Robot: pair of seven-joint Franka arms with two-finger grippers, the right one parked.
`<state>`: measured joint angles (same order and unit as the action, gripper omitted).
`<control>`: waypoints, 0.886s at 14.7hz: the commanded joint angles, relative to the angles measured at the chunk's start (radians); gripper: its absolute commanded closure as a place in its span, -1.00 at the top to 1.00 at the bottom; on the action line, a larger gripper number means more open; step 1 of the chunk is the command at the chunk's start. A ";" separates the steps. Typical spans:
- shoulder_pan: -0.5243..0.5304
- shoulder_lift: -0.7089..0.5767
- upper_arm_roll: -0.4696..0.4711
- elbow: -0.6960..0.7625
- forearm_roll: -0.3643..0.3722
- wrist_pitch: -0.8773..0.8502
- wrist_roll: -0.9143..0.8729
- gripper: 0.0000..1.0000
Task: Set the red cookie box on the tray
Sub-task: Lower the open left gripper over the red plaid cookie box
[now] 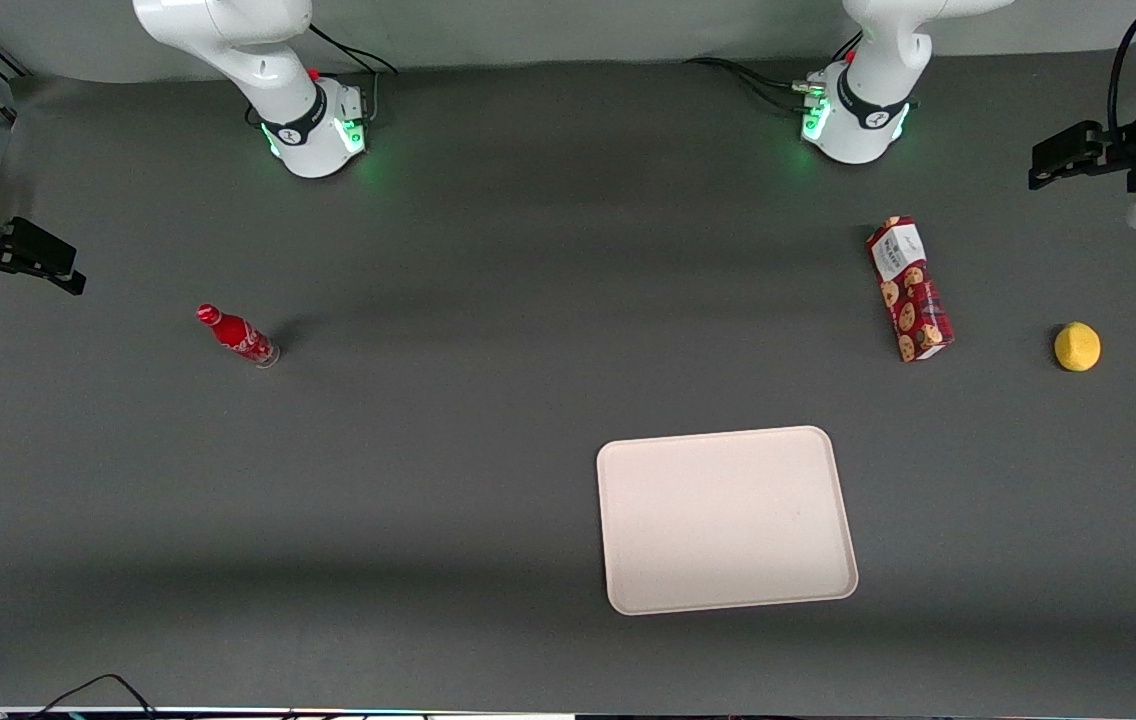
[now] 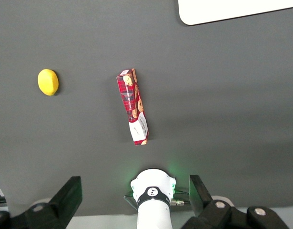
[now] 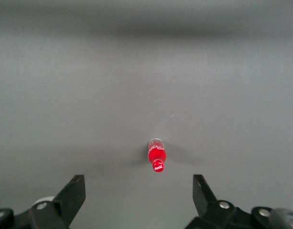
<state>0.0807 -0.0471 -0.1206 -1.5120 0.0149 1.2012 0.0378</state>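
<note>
The red cookie box (image 1: 909, 290) lies flat on the tabletop (image 1: 488, 400), between a yellow lemon (image 1: 1077, 346) and the tray (image 1: 725, 519), touching neither. The gripper (image 1: 1048, 165) hangs high at the working arm's end, fingers (image 2: 70, 193) spread open and holding nothing. A red soda bottle (image 1: 237, 335) stands toward the parked arm's end.

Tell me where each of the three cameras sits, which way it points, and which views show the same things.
Front view: high above the table, looking down at the cookie box, tray, lemon and soda bottle; both arm bases show, and the working arm's gripper hangs open at the table's edge.
Left wrist view: on the working arm, looking down past its open fingers at the cookie box, lemon, a tray corner and its own arm base.
Right wrist view: on the parked arm, looking down at the soda bottle.
Shared: front and left wrist views both show box, lemon, tray.
</note>
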 commanded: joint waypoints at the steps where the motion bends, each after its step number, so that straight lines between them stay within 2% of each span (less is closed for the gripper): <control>1: -0.001 -0.013 -0.008 -0.020 0.000 0.006 0.025 1.00; 6: 0.001 -0.008 -0.004 -0.024 0.002 -0.009 0.025 1.00; 11: 0.005 0.000 0.048 -0.066 0.005 -0.008 0.055 1.00; 13: 0.002 -0.003 0.052 -0.170 0.066 0.052 0.077 1.00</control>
<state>0.0849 -0.0408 -0.0773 -1.5657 0.0255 1.1956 0.0723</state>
